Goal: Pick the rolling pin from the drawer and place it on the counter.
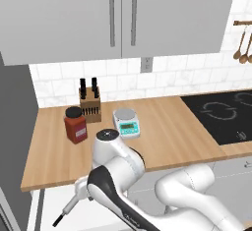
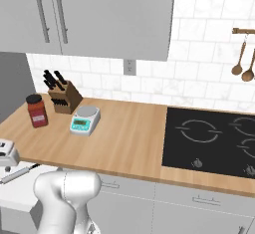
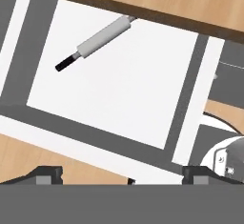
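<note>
The rolling pin (image 3: 102, 37), pale grey with a thin black handle, lies slantwise on the flat white floor of the open drawer (image 3: 119, 94). Its far end reaches under the wooden edge of the counter (image 3: 157, 1). My gripper (image 3: 123, 174) hovers above the drawer, open, its two dark fingertips (image 3: 47, 173) wide apart with nothing between them. The pin is well away from them. From the base, the rolling pin (image 1: 74, 196) pokes out beside the arm below the counter (image 1: 167, 131). The rolling pin (image 2: 17, 172) also lies in the drawer (image 2: 15, 190) at lower left.
On the counter stand a red jar (image 1: 75, 125), a wooden knife block (image 1: 90, 102) and a small scale (image 1: 126, 122). A black cooktop (image 2: 214, 141) takes up the right side. Grey upper cabinets (image 1: 118, 14) hang above, and wooden spoons (image 2: 241, 58) hang on the wall.
</note>
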